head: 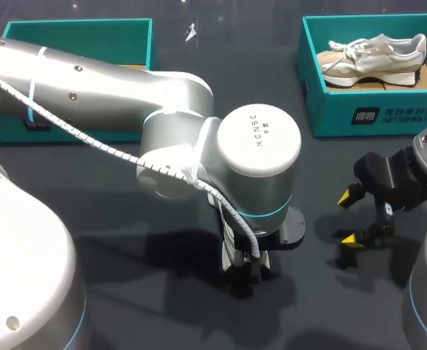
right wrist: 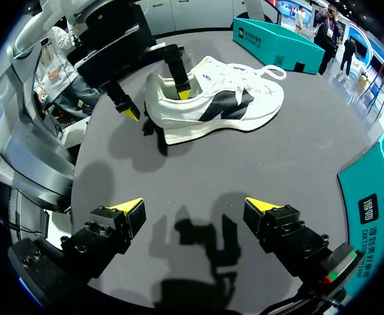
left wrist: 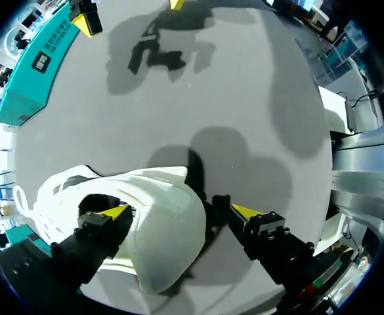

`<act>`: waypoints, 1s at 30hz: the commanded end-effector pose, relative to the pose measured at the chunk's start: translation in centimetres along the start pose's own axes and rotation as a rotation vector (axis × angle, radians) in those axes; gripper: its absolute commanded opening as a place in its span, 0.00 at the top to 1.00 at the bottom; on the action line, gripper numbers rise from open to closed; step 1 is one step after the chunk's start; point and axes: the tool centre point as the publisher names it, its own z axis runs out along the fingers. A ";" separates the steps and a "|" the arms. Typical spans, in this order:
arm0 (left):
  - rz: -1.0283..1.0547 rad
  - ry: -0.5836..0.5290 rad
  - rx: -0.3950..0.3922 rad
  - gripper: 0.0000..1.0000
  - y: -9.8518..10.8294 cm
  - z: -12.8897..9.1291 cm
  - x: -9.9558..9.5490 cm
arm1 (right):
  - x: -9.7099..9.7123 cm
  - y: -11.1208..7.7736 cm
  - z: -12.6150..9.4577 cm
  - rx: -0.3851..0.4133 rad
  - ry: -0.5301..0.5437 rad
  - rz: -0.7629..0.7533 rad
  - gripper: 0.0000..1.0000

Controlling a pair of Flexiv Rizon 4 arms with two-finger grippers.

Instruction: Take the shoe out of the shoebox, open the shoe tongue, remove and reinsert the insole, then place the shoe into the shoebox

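A white shoe with a dark side patch lies on its sole on the dark table; in the head view my left arm hides it. My left gripper stands open astride the heel, one fingertip inside the shoe's opening and the other outside, apart from the heel. The right wrist view shows the same straddle from the shoe's side, with the left gripper over the heel. My right gripper hangs open and empty over bare table to the right, a short way from the shoe.
A teal shoebox at the back right holds a beige and white shoe. Another teal box stands at the back left, partly behind my left arm. Bare table lies between the right gripper and the shoe.
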 end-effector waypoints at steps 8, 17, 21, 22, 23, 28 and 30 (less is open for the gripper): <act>-0.012 -0.003 -0.014 0.55 0.1 0.6 0.2 | 0.2 0.0 0.0 0.002 -0.002 0.001 0.00; -0.016 0.005 -0.016 1.00 0.2 0.8 0.2 | 0.2 0.0 0.0 0.002 -0.002 0.001 0.00; -0.013 0.006 -0.014 1.00 0.3 0.7 0.2 | 0.2 0.0 0.0 0.002 -0.002 0.001 0.00; -0.012 0.005 -0.013 1.00 0.3 0.5 0.2 | 0.2 0.0 0.0 0.002 -0.002 0.001 0.00; -0.008 0.004 -0.009 1.00 0.3 0.3 0.2 | 0.2 0.0 0.0 0.002 -0.002 0.001 0.00; 0.019 0.007 0.012 1.00 0.7 -1.2 -0.2 | 0.2 0.0 0.0 0.002 -0.002 0.001 0.00; 0.032 0.013 0.018 1.00 0.9 -1.9 -0.5 | 0.2 0.0 0.0 0.002 -0.002 0.001 0.00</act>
